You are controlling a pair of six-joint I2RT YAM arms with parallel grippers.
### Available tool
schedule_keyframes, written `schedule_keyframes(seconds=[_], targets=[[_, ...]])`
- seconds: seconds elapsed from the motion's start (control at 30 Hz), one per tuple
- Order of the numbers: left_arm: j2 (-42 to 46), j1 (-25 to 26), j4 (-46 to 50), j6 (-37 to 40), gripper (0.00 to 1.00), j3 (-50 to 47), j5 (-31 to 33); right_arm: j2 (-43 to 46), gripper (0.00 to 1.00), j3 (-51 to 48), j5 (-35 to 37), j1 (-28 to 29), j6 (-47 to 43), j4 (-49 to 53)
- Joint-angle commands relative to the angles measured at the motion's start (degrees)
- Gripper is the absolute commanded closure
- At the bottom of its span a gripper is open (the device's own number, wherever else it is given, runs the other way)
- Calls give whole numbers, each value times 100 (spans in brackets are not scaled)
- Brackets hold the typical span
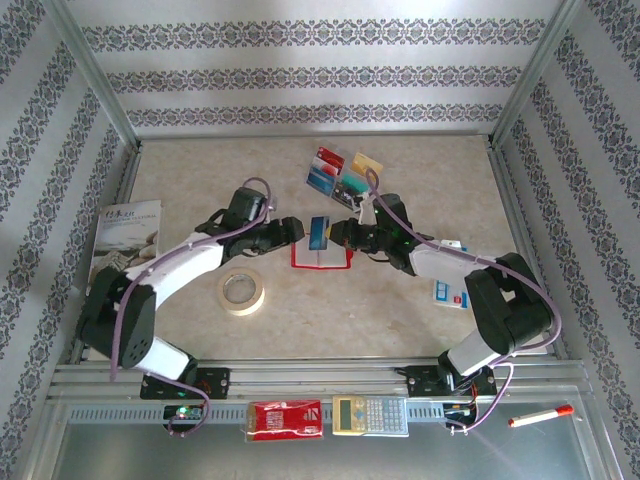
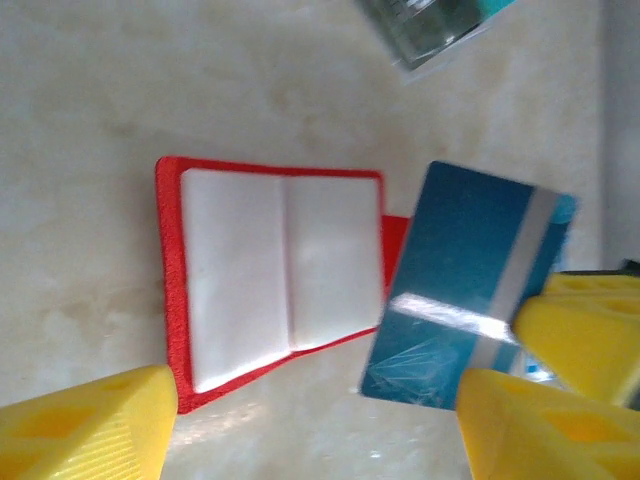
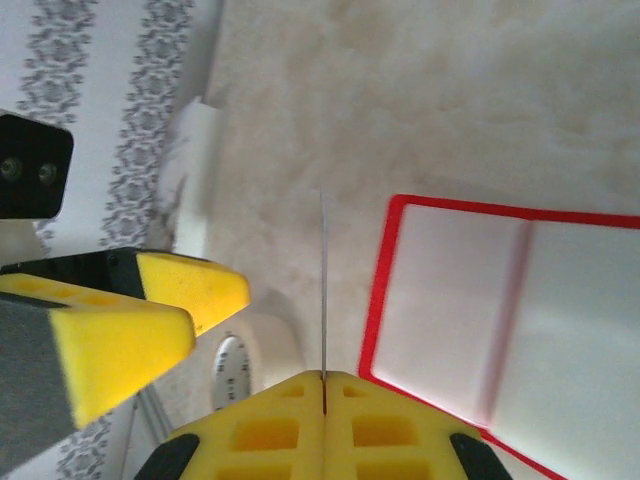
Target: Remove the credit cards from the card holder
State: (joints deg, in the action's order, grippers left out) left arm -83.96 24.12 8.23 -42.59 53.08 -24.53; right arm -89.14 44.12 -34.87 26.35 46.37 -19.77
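The red card holder lies open on the table, its pale pockets facing up. My right gripper is shut on a blue credit card, which shows edge-on in the right wrist view and hangs just above the holder's far edge. My left gripper stands open beside that card, its yellow fingers apart with the holder in view between them. Several other credit cards lie side by side on the table behind the holder.
A tape roll sits left of the holder. A booklet lies at the far left, a blue-and-white pack at the right. On the front rail are a red packet, a calculator and a marker.
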Motion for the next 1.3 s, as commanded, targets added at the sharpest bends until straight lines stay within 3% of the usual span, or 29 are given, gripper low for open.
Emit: schedule_keyframes(seconds=[0.0,0.33,0.67,0.87,0.93,1.03,1.27], targets=[[224,-172,-763,-326,21,-259,-434,55,100,0,-467,-61,114,-454],[62,-211,-1983,-866,22,-384,-1775,-13,100,63,-1545,-77,808,-1609],[144,-389,-3311,-1431,61,-585,-2468,-376,100,-111,-2023,-340,1852,-3252],[256,-435,-3546,-1568,86,-709,-2468,-560,100,-193,-1963,-359,2184,-3701],[289,-438,-3512,-1600,99,-724,-2384,-586,98,-210,-1850,-343,2408,-3811],[383,-441,-3710,-1853,100,-816,-2200,-621,80,-246,-1648,-211,2899,-4125],[656,-440,-3770,-2041,100,-905,-1733,-430,83,-336,-1180,80,3301,-4480]])
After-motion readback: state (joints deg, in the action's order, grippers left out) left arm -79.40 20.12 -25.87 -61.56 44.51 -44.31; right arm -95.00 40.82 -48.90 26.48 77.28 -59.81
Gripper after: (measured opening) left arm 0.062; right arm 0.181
